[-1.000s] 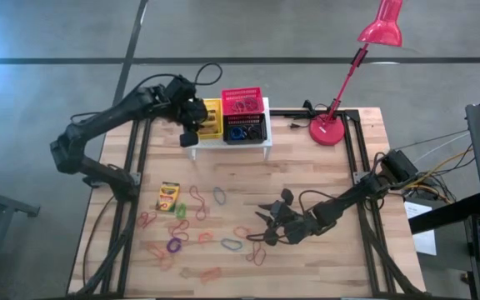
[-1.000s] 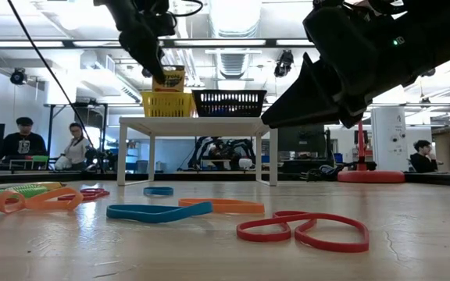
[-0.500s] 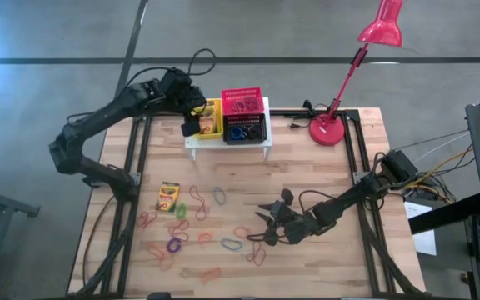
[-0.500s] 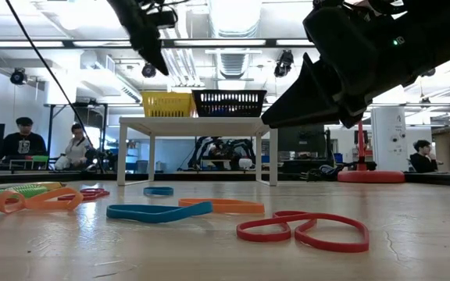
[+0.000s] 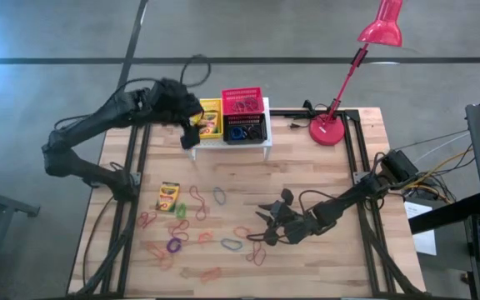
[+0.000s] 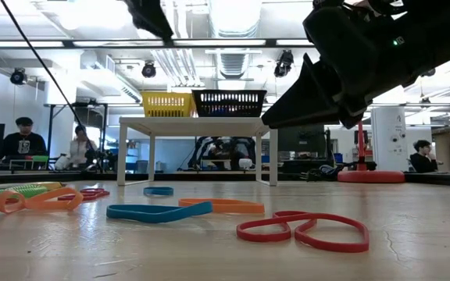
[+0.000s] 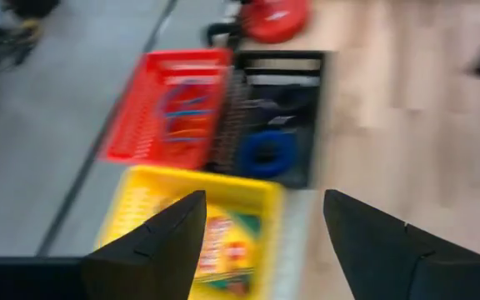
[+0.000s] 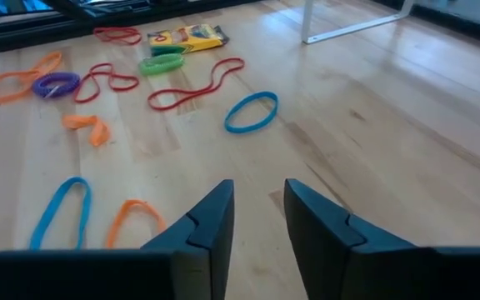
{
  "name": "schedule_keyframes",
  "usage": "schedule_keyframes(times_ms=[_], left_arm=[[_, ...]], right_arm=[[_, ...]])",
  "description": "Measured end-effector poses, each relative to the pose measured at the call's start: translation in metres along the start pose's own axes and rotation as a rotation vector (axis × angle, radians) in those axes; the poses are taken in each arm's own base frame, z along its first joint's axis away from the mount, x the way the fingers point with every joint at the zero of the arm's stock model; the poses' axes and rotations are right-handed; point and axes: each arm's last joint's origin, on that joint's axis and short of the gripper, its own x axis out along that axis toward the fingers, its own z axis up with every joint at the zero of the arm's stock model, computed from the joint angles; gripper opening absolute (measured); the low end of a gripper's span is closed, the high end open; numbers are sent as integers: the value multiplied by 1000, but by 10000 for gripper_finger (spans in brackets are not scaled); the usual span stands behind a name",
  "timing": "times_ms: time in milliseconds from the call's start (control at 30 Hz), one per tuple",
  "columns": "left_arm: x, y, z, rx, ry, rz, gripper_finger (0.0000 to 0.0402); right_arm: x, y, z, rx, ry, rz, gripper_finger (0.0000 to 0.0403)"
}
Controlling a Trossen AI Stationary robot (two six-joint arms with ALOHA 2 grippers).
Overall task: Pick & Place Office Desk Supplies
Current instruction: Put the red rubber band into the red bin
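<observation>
My left gripper [image 5: 192, 132] hangs open and empty above the left end of the white stand [image 5: 227, 143], over the yellow basket [image 7: 161, 208]. A crayon box [image 7: 223, 248] lies inside that basket. Red [image 5: 242, 102] and black [image 5: 247, 130] baskets holding elastic loops stand beside it on the stand. Another crayon box [image 5: 168, 197] lies flat on the table at the left. Coloured elastic loops [image 5: 198, 225] are scattered over the near half. My right gripper [image 8: 258, 190] rests low over the table's middle, open, with nothing between its fingers.
A red desk lamp [image 5: 332, 125] stands at the far right of the table. A blue loop [image 8: 251, 112] and a red loop [image 8: 197, 86] lie on the wood just ahead of my right gripper. People sit in the room beyond the table [image 6: 22, 140].
My left gripper held a crayon box over the yellow basket, then opened and let it go; the box now lies inside the basket. The gripper has since risen.
</observation>
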Motion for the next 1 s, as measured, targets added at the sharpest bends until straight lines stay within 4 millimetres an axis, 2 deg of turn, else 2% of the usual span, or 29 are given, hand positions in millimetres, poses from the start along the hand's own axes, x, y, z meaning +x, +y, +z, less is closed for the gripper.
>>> schedule_keyframes(times_ms=[67, 200, 300, 433, 567, 667, 767, 1000], left_arm=[[0, -22, 0, 20, -3, -62, 239], [4, -73, -6, 71, 8, -186, 225], [10, -115, -17, 114, -6, -217, 217], [21, -169, -44, 164, -68, -211, 209], [30, -212, -76, 141, -171, -242, 204], [36, -232, -99, 78, -255, -310, 202], [42, -244, -118, -29, -339, -384, 202], [55, -244, -153, -210, -479, -476, 202]], right_arm=[[-1, 0, 4, 3, 23, 46, 113], [1, 4, 14, -21, 126, 268, 139], [1, 7, 14, -91, 199, 431, 162], [4, 11, 4, -290, 231, 559, 189], [8, 15, -5, -412, 249, 645, 202], [13, 17, -12, -467, 261, 677, 202], [16, 21, -16, -533, 262, 725, 196], [33, 32, -35, -644, 291, 809, 172]])
